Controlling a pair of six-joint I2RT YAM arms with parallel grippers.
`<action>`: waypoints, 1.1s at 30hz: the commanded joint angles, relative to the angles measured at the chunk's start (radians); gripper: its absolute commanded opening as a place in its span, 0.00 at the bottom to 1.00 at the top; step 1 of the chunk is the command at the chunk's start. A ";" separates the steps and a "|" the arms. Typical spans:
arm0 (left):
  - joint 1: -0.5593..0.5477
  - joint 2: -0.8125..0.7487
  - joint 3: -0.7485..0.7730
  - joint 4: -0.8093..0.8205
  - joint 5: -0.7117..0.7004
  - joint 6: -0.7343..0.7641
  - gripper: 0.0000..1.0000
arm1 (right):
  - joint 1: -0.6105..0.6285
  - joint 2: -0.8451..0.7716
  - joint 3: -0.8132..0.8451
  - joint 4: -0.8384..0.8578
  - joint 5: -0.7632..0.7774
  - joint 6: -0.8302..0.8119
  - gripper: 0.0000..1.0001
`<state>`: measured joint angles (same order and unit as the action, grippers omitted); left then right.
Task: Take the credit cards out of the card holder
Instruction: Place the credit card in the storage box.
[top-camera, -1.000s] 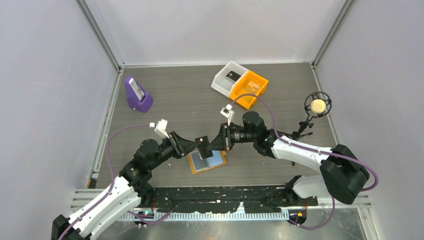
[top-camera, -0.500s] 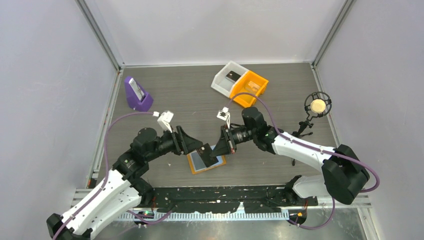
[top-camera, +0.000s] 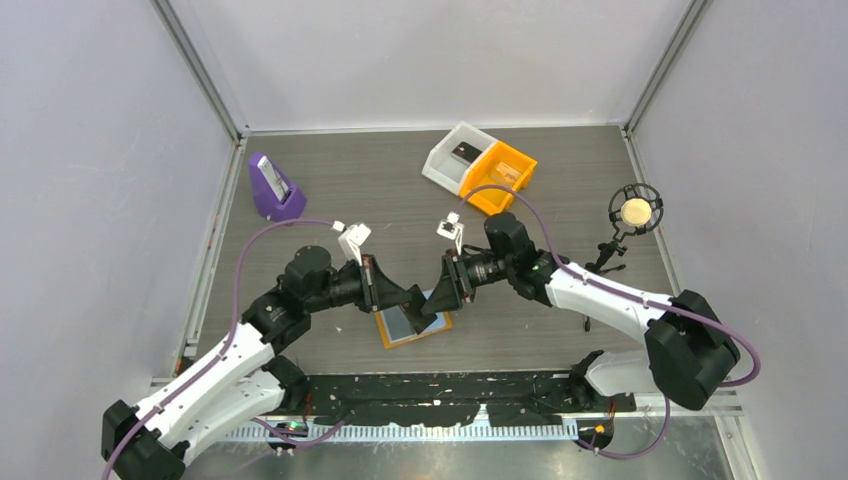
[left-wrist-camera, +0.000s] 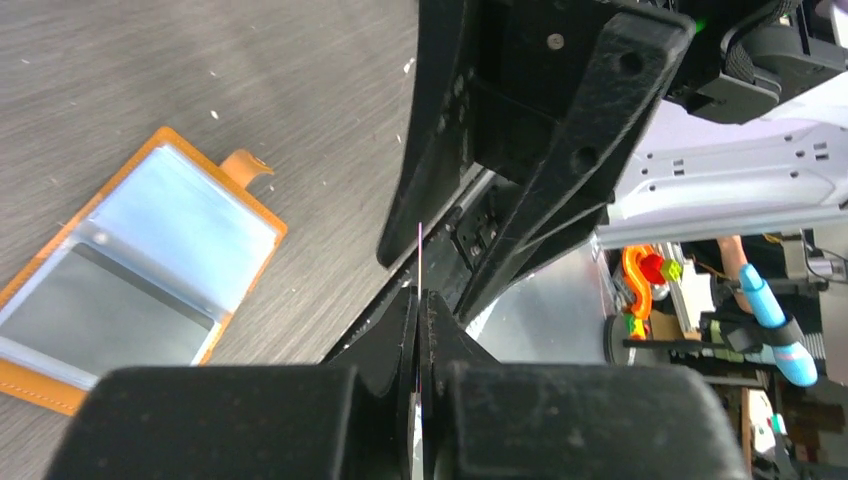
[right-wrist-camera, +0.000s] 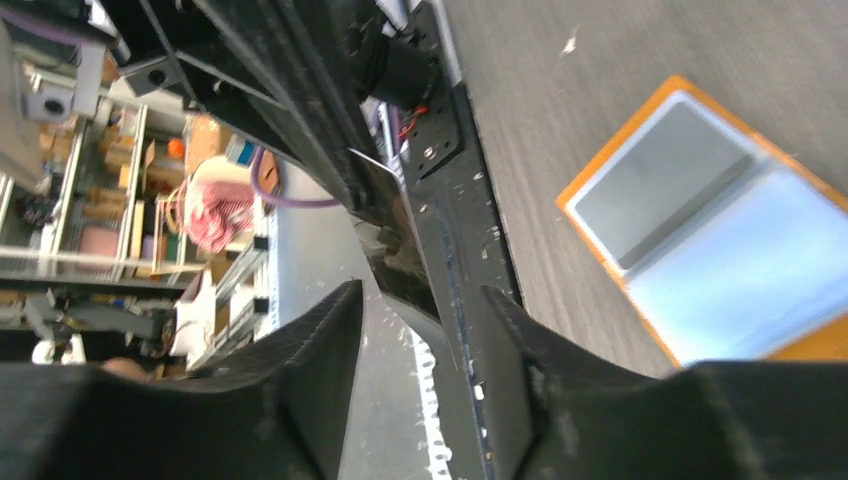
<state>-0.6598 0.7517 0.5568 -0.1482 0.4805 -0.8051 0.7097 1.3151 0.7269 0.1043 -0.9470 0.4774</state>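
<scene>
The card holder (top-camera: 400, 327) lies open on the table, orange with light blue panels, below both grippers; it also shows in the left wrist view (left-wrist-camera: 140, 265) and the right wrist view (right-wrist-camera: 720, 240). My left gripper (top-camera: 413, 298) is shut on a thin dark credit card, seen edge-on (left-wrist-camera: 420, 255) between its jaws (left-wrist-camera: 420, 295). My right gripper (top-camera: 431, 302) faces it tip to tip, with its jaws open (right-wrist-camera: 420, 290). The card (right-wrist-camera: 385, 235) reaches into the gap between the right fingers without being pinched by them.
A white bin (top-camera: 455, 155) holding a dark card and an orange bin (top-camera: 500, 175) stand at the back centre. A purple stand (top-camera: 273, 190) is at the back left. A round microphone-like device (top-camera: 635, 212) stands at the right.
The left arm came right to meet the right gripper and its jaws closed on the card. The right jaws, shut on the card before, have opened.
</scene>
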 joint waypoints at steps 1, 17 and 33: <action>0.003 -0.052 0.010 0.026 -0.114 -0.016 0.00 | -0.063 -0.064 -0.025 0.117 0.106 0.125 0.59; 0.005 -0.149 -0.047 0.278 -0.426 -0.211 0.00 | -0.202 -0.283 -0.026 0.235 0.295 0.413 0.64; 0.005 -0.090 -0.042 0.424 -0.350 -0.269 0.00 | -0.202 -0.220 -0.068 0.372 0.239 0.456 0.47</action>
<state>-0.6590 0.6559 0.5064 0.1921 0.1101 -1.0668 0.5083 1.0809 0.6598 0.3679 -0.6697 0.9119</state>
